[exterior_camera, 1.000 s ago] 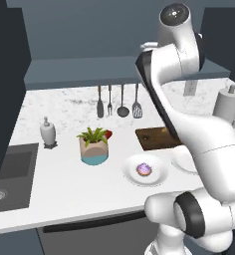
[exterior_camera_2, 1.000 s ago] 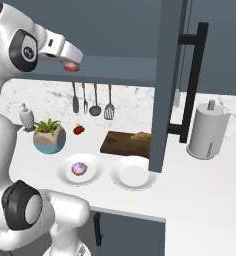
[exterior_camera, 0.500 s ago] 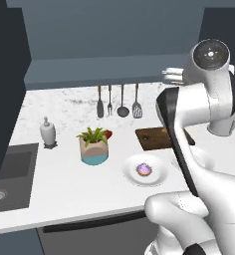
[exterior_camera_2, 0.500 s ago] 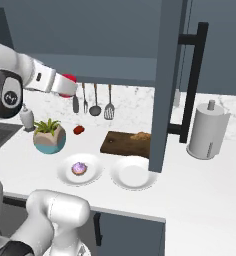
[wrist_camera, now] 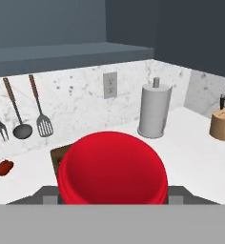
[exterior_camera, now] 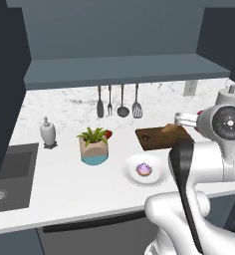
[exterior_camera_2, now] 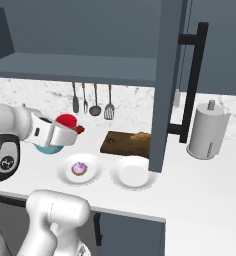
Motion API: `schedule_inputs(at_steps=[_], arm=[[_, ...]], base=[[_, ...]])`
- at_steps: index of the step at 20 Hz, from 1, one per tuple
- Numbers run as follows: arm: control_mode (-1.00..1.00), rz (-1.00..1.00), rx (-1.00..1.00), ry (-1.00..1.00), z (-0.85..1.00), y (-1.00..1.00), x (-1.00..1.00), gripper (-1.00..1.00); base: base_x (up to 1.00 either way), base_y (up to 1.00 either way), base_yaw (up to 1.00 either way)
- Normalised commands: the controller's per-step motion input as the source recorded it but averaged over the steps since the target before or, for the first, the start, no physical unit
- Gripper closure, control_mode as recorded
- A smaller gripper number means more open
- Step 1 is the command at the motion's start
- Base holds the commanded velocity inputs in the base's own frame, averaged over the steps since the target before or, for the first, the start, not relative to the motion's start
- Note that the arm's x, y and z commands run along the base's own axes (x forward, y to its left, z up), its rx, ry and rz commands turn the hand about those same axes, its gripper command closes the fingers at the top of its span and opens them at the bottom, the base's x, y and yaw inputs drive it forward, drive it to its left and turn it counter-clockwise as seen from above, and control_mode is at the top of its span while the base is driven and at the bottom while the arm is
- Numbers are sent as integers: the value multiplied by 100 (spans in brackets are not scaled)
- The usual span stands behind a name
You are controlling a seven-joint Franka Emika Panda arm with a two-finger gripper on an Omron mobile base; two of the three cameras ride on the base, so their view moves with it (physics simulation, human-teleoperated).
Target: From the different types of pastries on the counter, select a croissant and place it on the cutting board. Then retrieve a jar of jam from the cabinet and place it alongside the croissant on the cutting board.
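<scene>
Jar of jam point(exterior_camera_2: 66, 120) had swung down from cabinet height, apparently pinched in the gripper point(exterior_camera_2: 65, 134), nearing the cutting board point(exterior_camera_2: 126, 144) where the croissant point(exterior_camera_2: 140, 135) lay.

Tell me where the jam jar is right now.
The jar of jam is held in the gripper, in the air in front of the cutting board.

1. a home kitchen, rendered: a white marble-patterned counter point(exterior_camera: 64, 184) runs under a dark blue-grey cabinet point(exterior_camera: 124, 69).
2. cooking utensils point(exterior_camera: 118, 101) hang on the backsplash; a sink point(exterior_camera: 10, 172) sits at the left end.
3. a paper towel roll point(exterior_camera_2: 208, 130), a knife block point(wrist_camera: 222, 124), plates point(exterior_camera_2: 133, 173) and a cutting board point(exterior_camera_2: 126, 143) stand on the worktop.
</scene>
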Motion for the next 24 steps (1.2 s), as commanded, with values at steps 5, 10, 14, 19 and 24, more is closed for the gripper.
schedule_inputs(at_steps=[5, 10, 14, 19, 24], arm=[[-100, -3, 0, 0, -42, -1, 24, 100], [-100, -5, 2, 0, -24, 0, 61, 100], [-100, -5, 2, -6, -31, -1, 58, 100], [-100, -2, 0, -16, -61, -3, 18, 100], [-100, -1, 0, -20, -68, -11, 2, 100]], base=[[0, 0, 0], [0, 0, 0], [0, 0, 0], [0, 0, 0], [0, 0, 0]])
